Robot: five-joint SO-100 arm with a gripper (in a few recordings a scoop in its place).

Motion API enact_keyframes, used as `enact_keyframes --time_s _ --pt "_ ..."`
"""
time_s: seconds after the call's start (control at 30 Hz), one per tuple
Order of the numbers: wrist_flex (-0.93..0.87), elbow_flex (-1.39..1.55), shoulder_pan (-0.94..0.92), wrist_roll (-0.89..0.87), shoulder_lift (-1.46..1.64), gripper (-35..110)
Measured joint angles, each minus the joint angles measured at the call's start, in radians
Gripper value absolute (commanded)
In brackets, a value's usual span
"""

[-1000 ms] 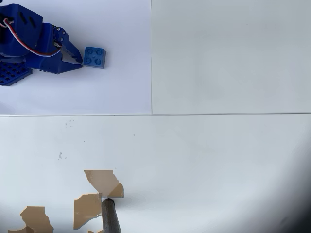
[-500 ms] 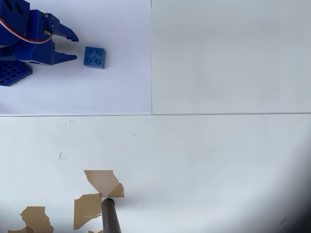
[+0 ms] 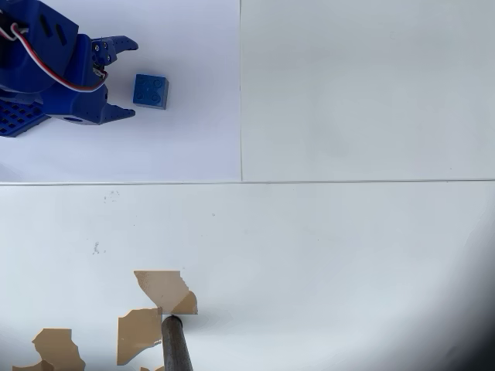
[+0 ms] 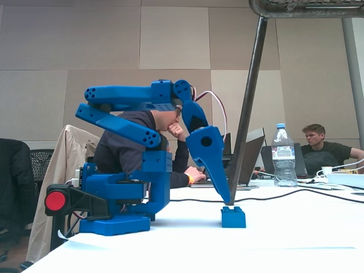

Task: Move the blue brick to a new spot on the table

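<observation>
The blue brick point(image 3: 150, 90) lies flat on the white table point(image 3: 348, 255) at the upper left of the overhead view. My blue gripper point(image 3: 133, 79) is open just left of it, one fingertip above and one below the brick's left side, with nothing between the fingers. In the fixed view the gripper point(image 4: 226, 196) points steeply down, its tips a little above the brick point(image 4: 233, 217), which rests on the table point(image 4: 296, 239). I cannot tell whether a fingertip touches the brick.
A dark blue perforated plate point(image 3: 19, 117) lies under the arm at the left edge. Brown chipped patches point(image 3: 162, 287) and a dark pole point(image 3: 175, 344) sit at the bottom left. A slanted stand pole point(image 4: 247, 108), a water bottle point(image 4: 282, 156), cables and seated people are behind the table.
The gripper drew back to the left from the brick while opening, then came right again with its jaws spread wider. The brick has stayed in place.
</observation>
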State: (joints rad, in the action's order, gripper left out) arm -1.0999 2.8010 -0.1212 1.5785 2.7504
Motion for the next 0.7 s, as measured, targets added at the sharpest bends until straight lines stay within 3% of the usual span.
enact_keyframes --time_s 0.43,0.7 --pt "0.167 -0.049 0.029 -0.023 -0.341 33" --pt "0.215 -0.106 0.100 -0.110 -0.525 20"
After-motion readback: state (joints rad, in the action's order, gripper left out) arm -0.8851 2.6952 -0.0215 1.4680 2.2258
